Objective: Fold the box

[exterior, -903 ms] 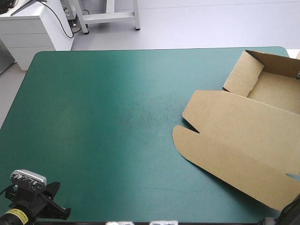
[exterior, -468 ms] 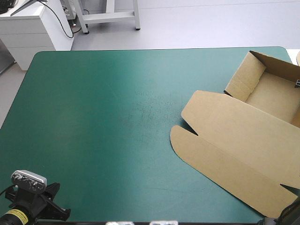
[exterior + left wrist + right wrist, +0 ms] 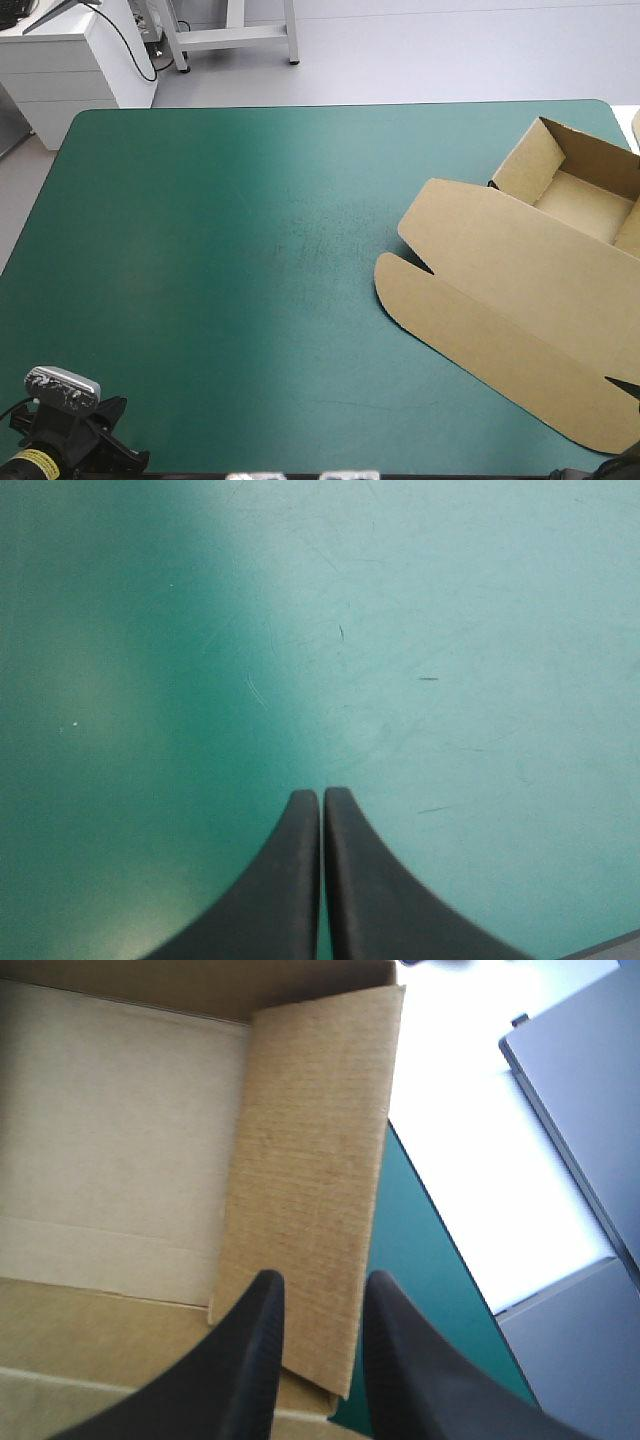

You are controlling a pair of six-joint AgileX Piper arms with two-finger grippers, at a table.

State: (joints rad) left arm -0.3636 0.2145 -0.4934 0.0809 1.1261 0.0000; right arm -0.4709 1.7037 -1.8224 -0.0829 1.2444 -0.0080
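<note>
Left claw (image 3: pixel 321 792) first: your two black fingers (image 3: pixel 285 880) are pressed together into one pointed arch with nothing between them. They point across bare teal-green cover (image 3: pixel 430 630) marked with fine scratches. In the high view that arm sits low at the near left corner of the tabletop (image 3: pixel 220 260).

Your right claw (image 3: pixel 325 1280) is partly open and closing, its fingers either side of an upright flap (image 3: pixel 310 1130) of the box (image 3: pixel 520 300). The flap is corrugated brown board with a ribbed face, and the smoother tray floor (image 3: pixel 110 1130) lies beside it.

You'll find the box on the right side of the tabletop, running out past the high view's right edge. Its lid (image 3: pixel 500 290) lies flat nearer you, with a rounded tab (image 3: pixel 395 285) pointing toward the middle of the tabletop. The open tray (image 3: pixel 580 195), walls raised, sits toward the far right corner.

Beyond the far edge you can see pale grey floor (image 3: pixel 430 50) and a white cabinet (image 3: pixel 70 65) off the far left corner.
</note>
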